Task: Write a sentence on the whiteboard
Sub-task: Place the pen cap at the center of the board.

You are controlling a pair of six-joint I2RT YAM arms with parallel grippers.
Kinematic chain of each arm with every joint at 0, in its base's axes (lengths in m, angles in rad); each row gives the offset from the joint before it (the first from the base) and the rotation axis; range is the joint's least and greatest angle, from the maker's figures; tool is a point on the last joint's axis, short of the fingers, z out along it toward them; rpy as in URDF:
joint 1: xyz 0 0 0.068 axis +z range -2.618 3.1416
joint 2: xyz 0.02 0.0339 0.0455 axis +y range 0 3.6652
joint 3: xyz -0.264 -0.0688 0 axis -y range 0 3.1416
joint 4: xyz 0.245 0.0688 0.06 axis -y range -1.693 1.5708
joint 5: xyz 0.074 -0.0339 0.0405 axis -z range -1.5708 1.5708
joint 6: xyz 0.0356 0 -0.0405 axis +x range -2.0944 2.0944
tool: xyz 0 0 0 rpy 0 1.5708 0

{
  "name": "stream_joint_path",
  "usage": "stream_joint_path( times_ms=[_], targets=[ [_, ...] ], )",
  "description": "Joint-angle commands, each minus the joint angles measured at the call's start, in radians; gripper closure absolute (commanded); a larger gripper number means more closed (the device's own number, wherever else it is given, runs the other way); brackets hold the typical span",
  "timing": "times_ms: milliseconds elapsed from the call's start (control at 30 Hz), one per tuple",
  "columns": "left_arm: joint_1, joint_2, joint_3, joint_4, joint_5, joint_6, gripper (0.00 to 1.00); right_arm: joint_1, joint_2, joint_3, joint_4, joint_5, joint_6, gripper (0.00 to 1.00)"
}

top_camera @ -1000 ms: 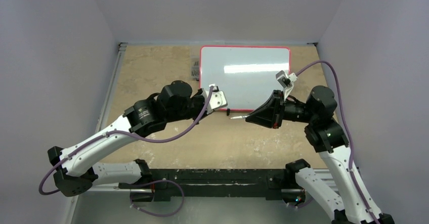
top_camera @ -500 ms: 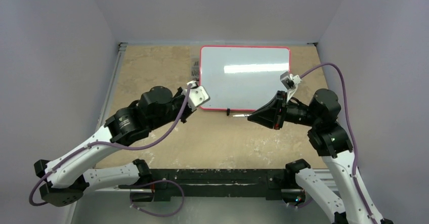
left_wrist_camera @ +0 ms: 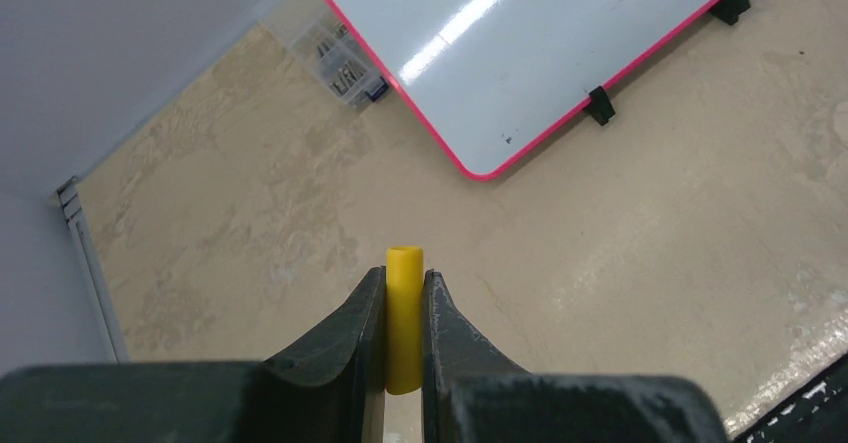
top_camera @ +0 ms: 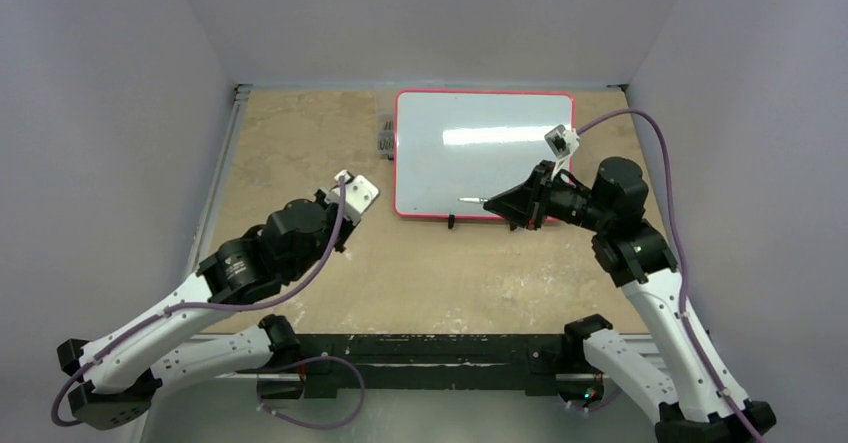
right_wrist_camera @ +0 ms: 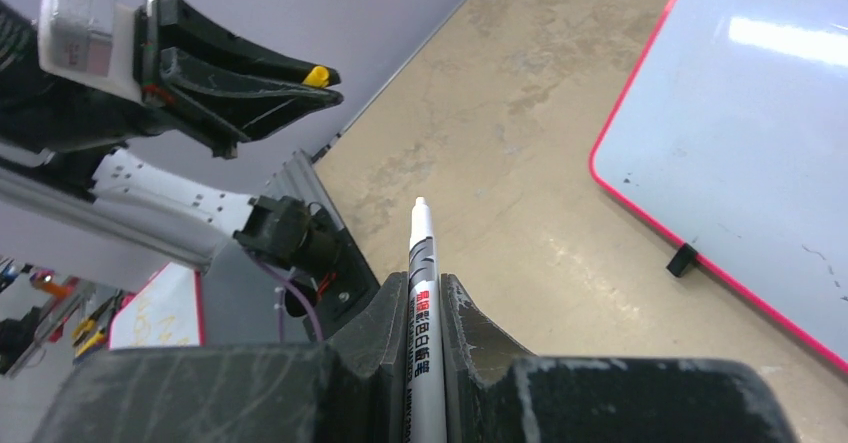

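While the left gripper (left_wrist_camera: 404, 278) pinches a yellow marker cap (left_wrist_camera: 404, 315), the right gripper (right_wrist_camera: 426, 288) clamps an uncapped white marker (right_wrist_camera: 421, 248), the whiteboard (top_camera: 484, 158) lying ahead-right of each.

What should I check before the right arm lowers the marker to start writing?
1. Right pincer grips the marker: ok, shut on it.
2. Marker uncapped: ok, tip bare; the yellow cap is held in the left pincer.
3. The whiteboard lies flat and blank: ok, only faint specks.
4. Left pincer off the board: ok, beside its near left corner.
5. Tip height above the board: cannot tell.
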Motion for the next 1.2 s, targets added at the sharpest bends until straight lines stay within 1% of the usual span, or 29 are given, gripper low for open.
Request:
stream_joint_path(
  times_ms=[0,67,133,200,300,367,433,500,633,700,733,800,867,967,1100,1167],
  targets=[
    [0.054,0.049,-0.007,0.071,-0.09,-0.086,1.0,0.001,0.053,-0.007,0.055,0.136,-0.046,1.0],
    [0.106,0.111,0.011,0.051,-0.095,-0.129,1.0,0.001,0.076,-0.01,0.069,0.161,-0.05,1.0],
    [0.187,0.191,0.043,0.005,-0.069,-0.201,1.0,0.001,0.094,-0.02,0.094,0.182,-0.043,1.0],
    [0.292,0.279,0.092,-0.052,-0.037,-0.284,1.0,0.001,0.109,-0.032,0.117,0.194,-0.031,1.0],
    [0.456,0.401,0.143,-0.124,0.056,-0.42,1.0,0.002,0.124,-0.049,0.131,0.203,-0.022,1.0],
    [0.508,0.464,0.158,-0.15,0.075,-0.503,1.0,0.001,0.12,-0.058,0.131,0.213,-0.025,1.0],
    [0.521,0.505,0.176,-0.178,0.063,-0.571,1.0,0.001,0.105,-0.069,0.128,0.231,-0.032,1.0],
    [0.52,0.512,0.143,-0.15,0.046,-0.644,1.0,0.0,0.089,-0.078,0.124,0.243,-0.039,1.0],
    [0.501,0.513,-0.023,0.011,-0.034,-0.744,1.0,0.001,0.061,-0.092,0.118,0.242,-0.038,1.0],
    [0.472,0.544,-0.087,0.07,-0.119,-0.764,1.0,0.001,0.043,-0.088,0.101,0.24,-0.038,1.0],
    [0.46,0.564,-0.109,0.087,-0.148,-0.773,1.0,0.002,0.033,-0.084,0.09,0.241,-0.039,1.0],
    [0.45,0.589,-0.147,0.136,-0.16,-0.779,1.0,0.0,0.012,-0.076,0.057,0.24,-0.05,1.0],
    [0.443,0.604,-0.175,0.2,-0.132,-0.756,1.0,0.0,-0.011,-0.074,0.032,0.244,-0.057,1.0],
    [0.434,0.629,-0.191,0.227,-0.116,-0.729,1.0,0.001,-0.036,-0.075,0.001,0.25,-0.065,1.0],
    [0.433,0.632,-0.233,0.264,-0.108,-0.733,0.92,0.002,-0.06,-0.102,0.001,0.255,-0.065,1.0],
    [0.431,0.634,-0.231,0.263,-0.098,-0.728,0.86,0.001,-0.063,-0.118,0.011,0.254,-0.059,1.0]
  ],
)
